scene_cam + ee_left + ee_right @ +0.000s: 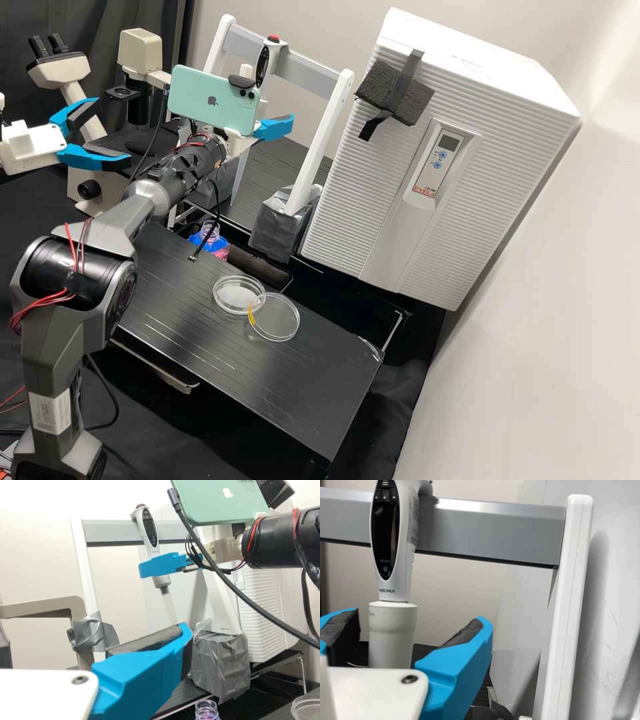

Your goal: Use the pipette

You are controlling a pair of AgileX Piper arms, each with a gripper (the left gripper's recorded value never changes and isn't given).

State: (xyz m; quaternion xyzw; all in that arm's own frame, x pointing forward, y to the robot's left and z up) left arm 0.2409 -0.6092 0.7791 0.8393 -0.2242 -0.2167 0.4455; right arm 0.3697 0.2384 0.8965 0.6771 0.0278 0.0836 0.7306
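Note:
A white electronic pipette [392,555] hangs upright from the grey crossbar of a white stand [495,530]. My right gripper [405,632] is open, its blue fingers on either side of the pipette's lower body, with a gap on one side. In the left wrist view the pipette [150,535] shows with that gripper's blue finger [165,565] beside it. In the high view the pipette [263,59] hangs above the right arm's blue finger [275,127]. My left gripper [110,130] is open and empty at the far left, well away from the stand.
Two clear petri dishes [238,293] [275,319] lie on a black tray [280,387]. A bottle of purple liquid [212,241] stands behind the tray. A large white appliance [467,167] stands on the right, a microscope [73,87] at the back left. A mint phone [213,99] rides on the right arm.

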